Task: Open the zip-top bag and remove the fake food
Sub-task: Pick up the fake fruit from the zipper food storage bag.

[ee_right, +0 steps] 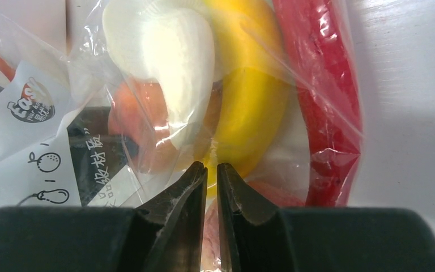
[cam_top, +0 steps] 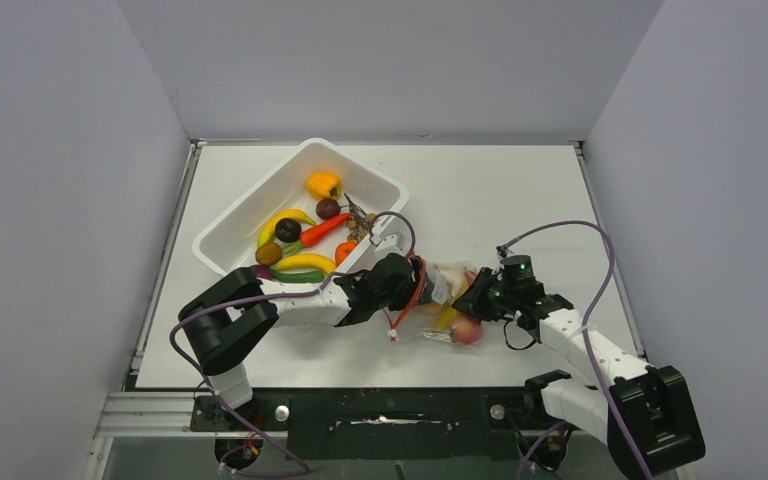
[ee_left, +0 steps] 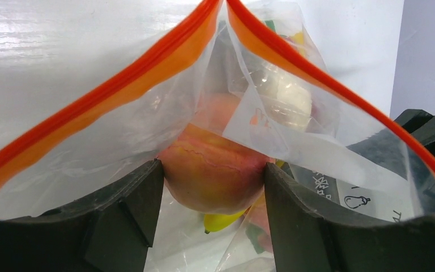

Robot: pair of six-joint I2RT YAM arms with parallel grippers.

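The zip-top bag (cam_top: 452, 300) lies on the table between my two arms, its red-orange zip strip (ee_left: 119, 85) spread wide apart. My left gripper (ee_left: 212, 170) reaches inside the mouth, and both its fingers press against a peach (ee_left: 215, 153) from either side. A yellow banana (ee_left: 224, 221) shows below the peach. From the opposite side, my right gripper (ee_right: 212, 169) is shut on the bag's clear plastic. Through the film there I see a banana (ee_right: 255, 96), a red chili (ee_right: 317, 85) and a white piece (ee_right: 164, 56).
A white tub (cam_top: 230, 235) stands at the back left, holding several toy fruits and vegetables, close behind my left arm (cam_top: 300, 300). Grey walls close in the table on three sides. The right arm (cam_top: 580, 345) lies along the front right.
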